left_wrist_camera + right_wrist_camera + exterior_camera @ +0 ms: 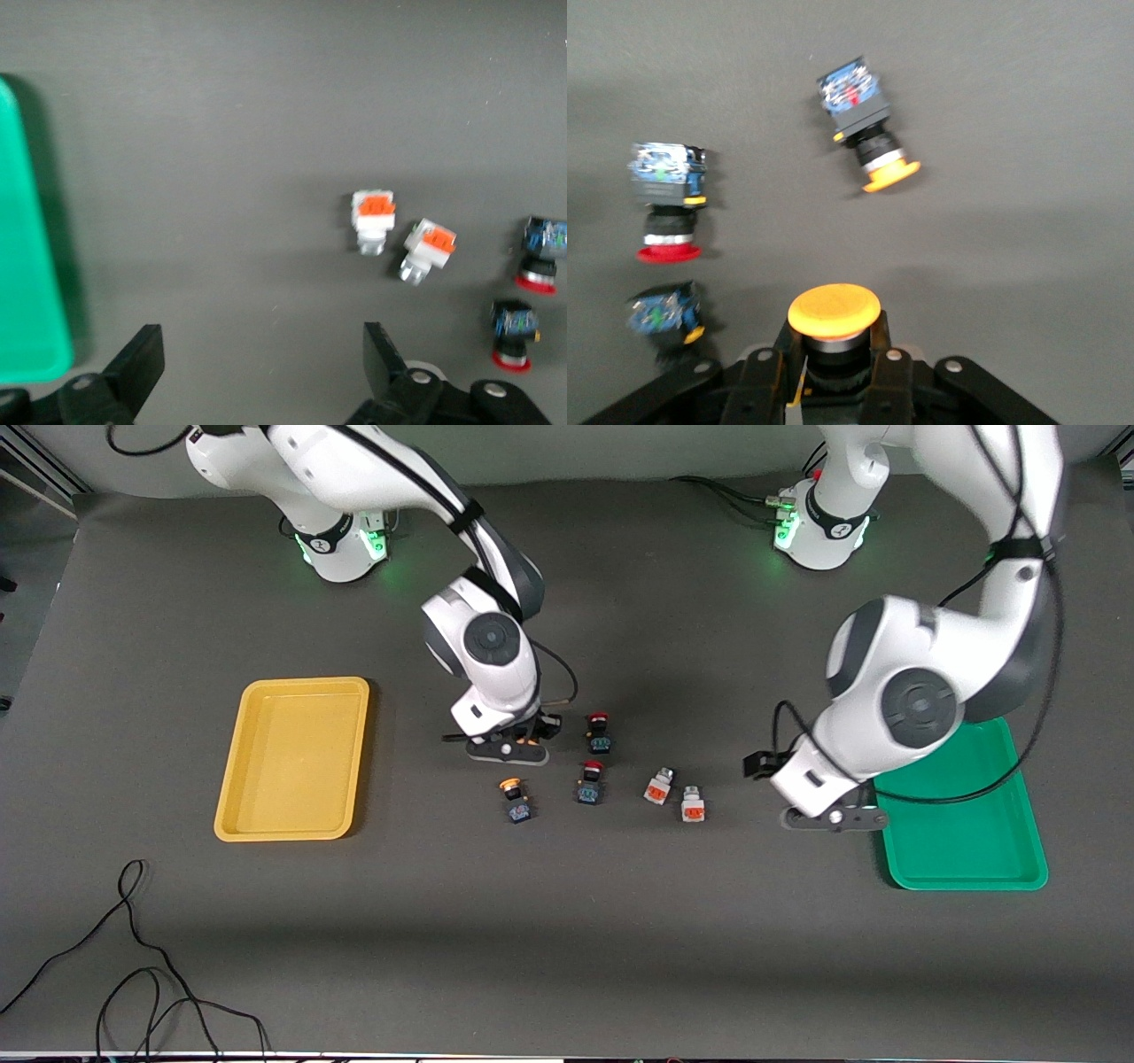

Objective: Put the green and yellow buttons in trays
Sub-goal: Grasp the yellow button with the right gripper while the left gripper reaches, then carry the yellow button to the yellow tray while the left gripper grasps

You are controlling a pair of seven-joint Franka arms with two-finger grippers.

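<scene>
Right end effector [509, 749], narrowed around a yellow-capped button [833, 312] whose round cap faces out past the fingertips, is low over the desk [567, 921] beside the red-capped pair [595, 757]. From this end effector the yellow tray [292, 757] lies toward the right arm's end of the desk, with open desk between them; judged from that, the coming move is a carry across this gap. A second yellow-capped button [515, 799] lies on its side just beside the end effector, nearer the front camera, its long axis running from blue-black body to cap.

Left end effector [833, 817], spread wide and holding nothing, hangs over the edge of the green tray [966, 841]. The two white-bodied buttons [403, 235] lie side by side on the desk, ahead of its fingers [142, 363] and toward the right arm's end, silvery ends turned roughly toward the end effector. This arm is clearly the nearer one to them.
</scene>
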